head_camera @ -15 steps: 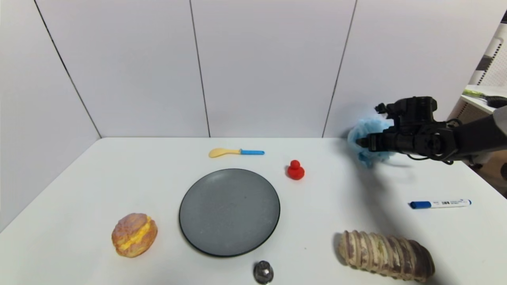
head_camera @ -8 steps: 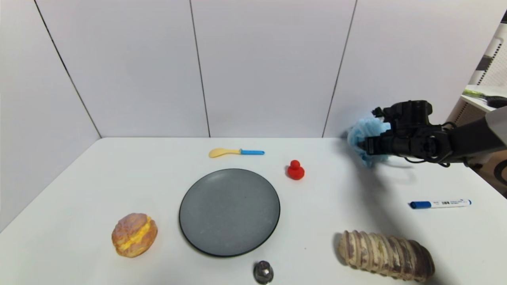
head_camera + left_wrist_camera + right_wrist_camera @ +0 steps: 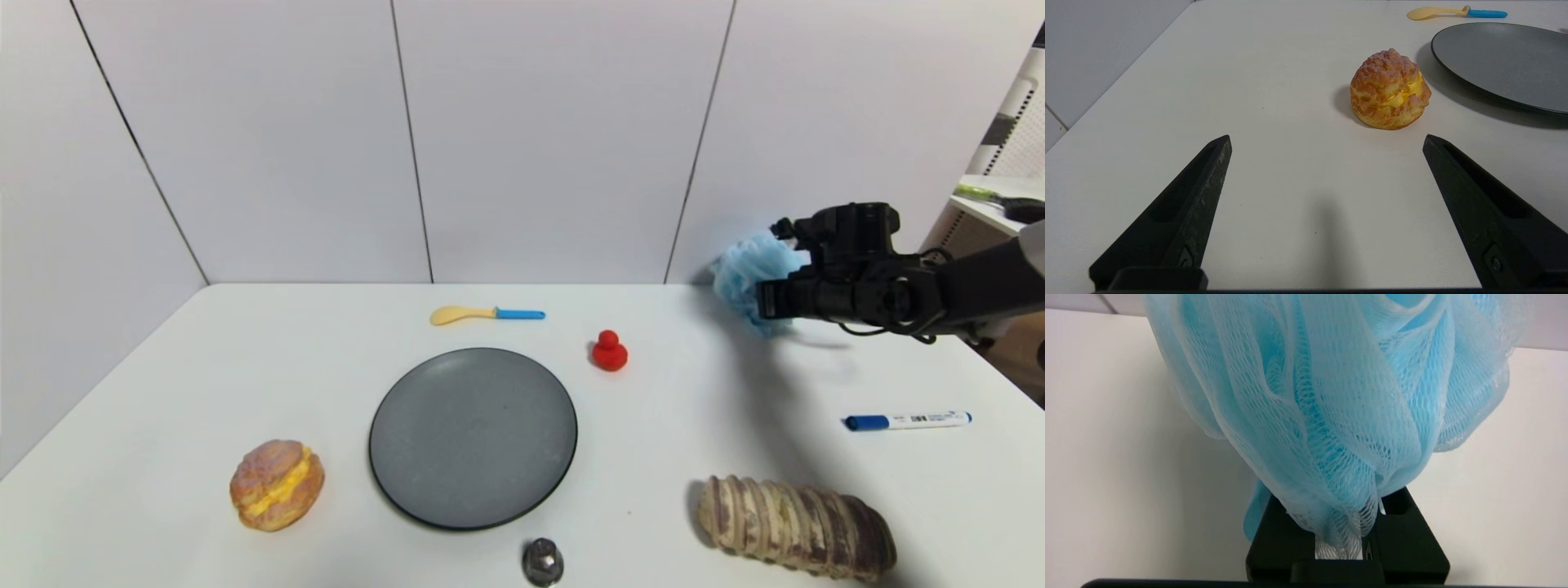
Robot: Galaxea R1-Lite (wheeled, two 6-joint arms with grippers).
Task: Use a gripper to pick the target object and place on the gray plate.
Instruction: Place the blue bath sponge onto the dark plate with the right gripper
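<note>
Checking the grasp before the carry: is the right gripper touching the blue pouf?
Touching. The right wrist view shows the blue pouf with its mesh pinched between the right gripper fingers.

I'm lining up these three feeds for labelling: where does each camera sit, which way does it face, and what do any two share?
Head view: on the robot's head, looking forward and down at the white table; the right gripper holds the fluffy light blue mesh pouf.
Left wrist view: low over the table's left, facing the cream puff; open left gripper shows.
Right wrist view: behind the shut right gripper, filled by the pouf.
Shared: head and left wrist views both show the round dark gray plate.
</note>
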